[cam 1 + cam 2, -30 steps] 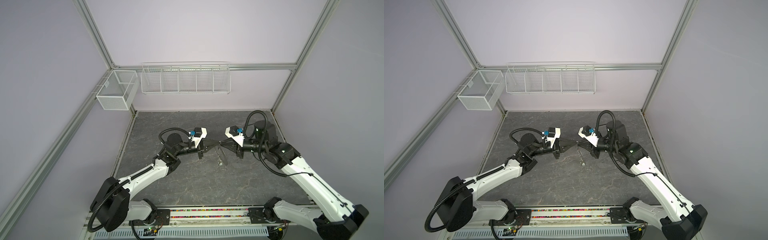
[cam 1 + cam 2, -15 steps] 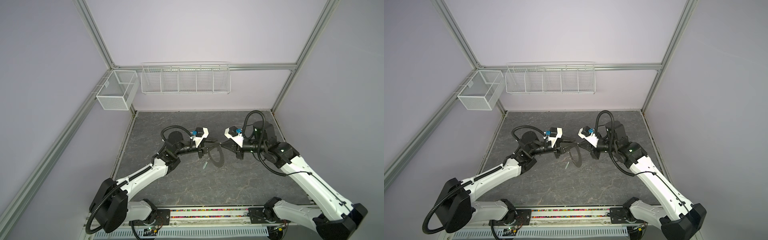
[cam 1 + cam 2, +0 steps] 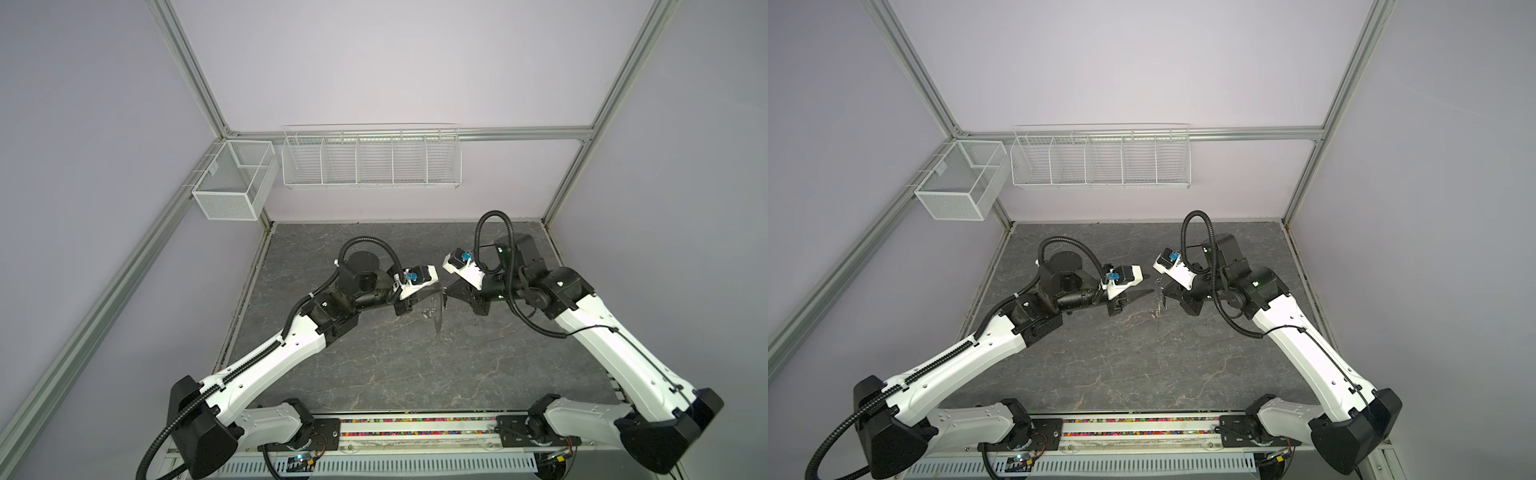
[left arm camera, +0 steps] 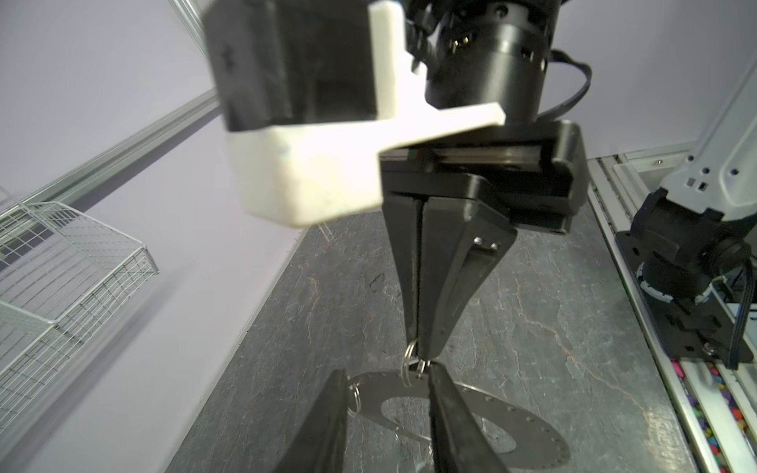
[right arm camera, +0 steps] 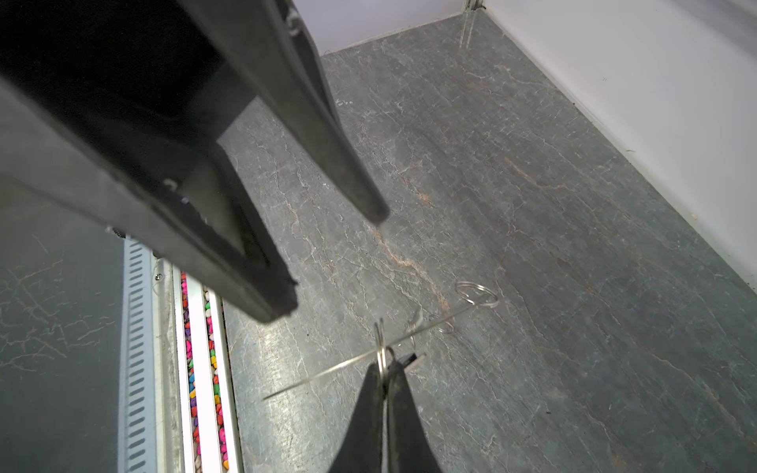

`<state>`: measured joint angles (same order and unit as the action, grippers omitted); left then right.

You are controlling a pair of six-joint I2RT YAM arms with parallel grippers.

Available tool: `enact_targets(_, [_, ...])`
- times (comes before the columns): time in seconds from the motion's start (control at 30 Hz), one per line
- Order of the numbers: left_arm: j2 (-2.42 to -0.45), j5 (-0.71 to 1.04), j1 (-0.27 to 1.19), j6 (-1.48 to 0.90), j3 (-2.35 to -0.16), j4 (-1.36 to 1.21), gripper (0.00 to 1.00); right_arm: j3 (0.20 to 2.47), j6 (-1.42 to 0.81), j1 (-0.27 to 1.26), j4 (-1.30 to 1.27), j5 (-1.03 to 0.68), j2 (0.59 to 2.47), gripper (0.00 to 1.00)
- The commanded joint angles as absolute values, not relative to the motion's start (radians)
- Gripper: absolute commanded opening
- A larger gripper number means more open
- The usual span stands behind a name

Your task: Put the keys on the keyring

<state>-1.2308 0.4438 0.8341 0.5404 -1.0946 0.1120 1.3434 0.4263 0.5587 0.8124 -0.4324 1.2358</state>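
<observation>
The keyring (image 4: 540,430) is just released by the left gripper (image 5: 325,262), jaws now parted, and is left hanging above the surface (image 3: 415,374) by a wire loop (image 4: 409,362) pinched in the closed right gripper (image 4: 422,350); keys are not made out, so threading is judged pending.

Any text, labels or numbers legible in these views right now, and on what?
No text is readable in any view.
Small tag on the mesh basket: too small to read.
Keyring: bare metal, only rim holes, no markings visible.
</observation>
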Motion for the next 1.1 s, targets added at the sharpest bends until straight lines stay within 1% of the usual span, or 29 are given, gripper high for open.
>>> enact_targets(0.0, [-1.270, 0.335, 0.857, 0.641, -1.138, 0.219, 0.32, 1.368, 0.446, 0.573, 0.854, -0.428, 1.243, 0.07])
enact_targets(0.23, [-1.313, 0.324, 0.882, 0.665, -1.175, 0.243, 0.29, 1.371, 0.440, 0.579, 0.845, -0.429, 1.252, 0.07])
enact_targets(0.53, [-1.338, 0.332, 0.898, 0.672, -1.190, 0.253, 0.29, 1.374, 0.444, 0.585, 0.836, -0.432, 1.272, 0.07])
enact_targets(0.67, [-1.351, 0.329, 0.899, 0.676, -1.199, 0.260, 0.23, 1.376, 0.454, 0.591, 0.833, -0.438, 1.272, 0.07])
enact_targets(0.73, [-1.355, 0.333, 0.899, 0.676, -1.204, 0.262, 0.18, 1.374, 0.465, 0.595, 0.833, -0.430, 1.269, 0.07])
enact_targets(0.87, [-1.373, 0.342, 0.899, 0.688, -1.222, 0.292, 0.15, 1.363, 0.509, 0.608, 0.826, -0.407, 1.250, 0.07])
enact_targets(0.93, [-1.379, 0.351, 0.900, 0.696, -1.227, 0.308, 0.10, 1.346, 0.539, 0.618, 0.807, -0.392, 1.231, 0.07])
enact_targets(1.07, [-1.386, 0.372, 0.900, 0.701, -1.232, 0.323, 0.07, 1.314, 0.570, 0.627, 0.770, -0.382, 1.195, 0.07])
